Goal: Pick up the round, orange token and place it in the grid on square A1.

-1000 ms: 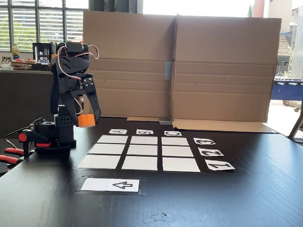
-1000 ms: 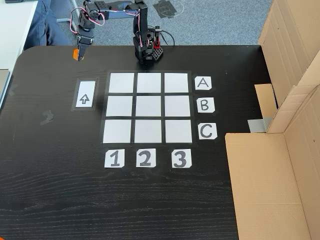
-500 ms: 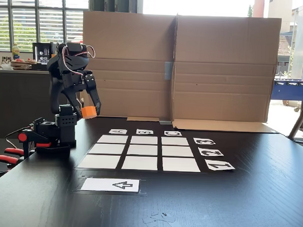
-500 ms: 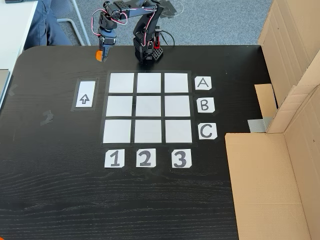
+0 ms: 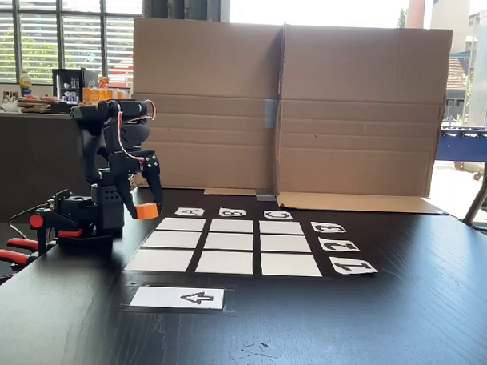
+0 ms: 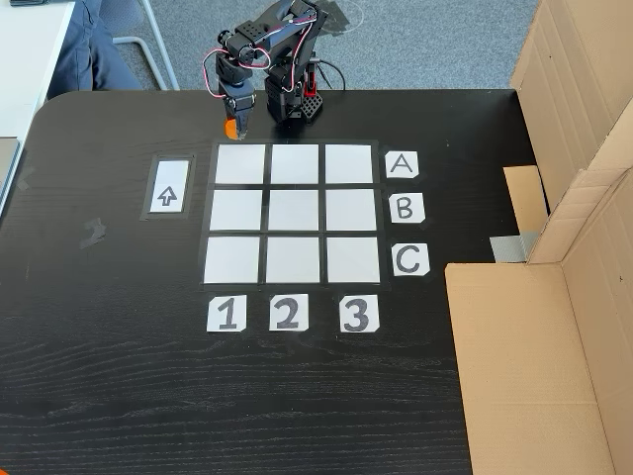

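Observation:
My gripper (image 5: 147, 205) is shut on the orange token (image 5: 146, 211) and holds it a little above the black table, in front of the arm's base. From above, the token (image 6: 230, 128) sits under the gripper (image 6: 234, 119), just beyond the grid's (image 6: 206, 213) edge nearest the arm. Square A1 (image 6: 240, 164) is the corner cell closest to the token, in line with the A and 1 cards. In the low side view, A1 (image 5: 160, 260) is the near-left cell and it lies bare. All grid cells are bare.
A white arrow card (image 5: 178, 297) (image 6: 168, 186) lies beside the grid's column 1. Cardboard walls (image 5: 282, 108) (image 6: 574, 247) stand along one side of the table. Red clamps (image 5: 9, 250) hold the arm's base. A person's leg (image 6: 89, 45) is behind the table corner.
The arm has swung the held token sideways toward the grid and lowered it, from well off the arrow-card side to just short of the A1 corner.

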`<state>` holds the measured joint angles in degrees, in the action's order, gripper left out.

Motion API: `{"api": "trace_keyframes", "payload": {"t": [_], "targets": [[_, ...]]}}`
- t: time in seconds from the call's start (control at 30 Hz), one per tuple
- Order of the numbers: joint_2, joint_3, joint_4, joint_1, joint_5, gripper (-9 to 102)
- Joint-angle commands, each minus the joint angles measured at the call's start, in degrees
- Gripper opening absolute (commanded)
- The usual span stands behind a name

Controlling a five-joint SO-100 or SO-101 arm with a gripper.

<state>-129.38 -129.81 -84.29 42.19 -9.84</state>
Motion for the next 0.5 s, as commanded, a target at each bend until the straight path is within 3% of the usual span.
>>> {"api": "trace_keyframes", "payload": {"t": [0.0,0.47], "targets": [[0.8,-0.7,2.6,-0.5,-0.1,13],[12.0,-5.1,14.2,-1.2,-0.1,13]]}}
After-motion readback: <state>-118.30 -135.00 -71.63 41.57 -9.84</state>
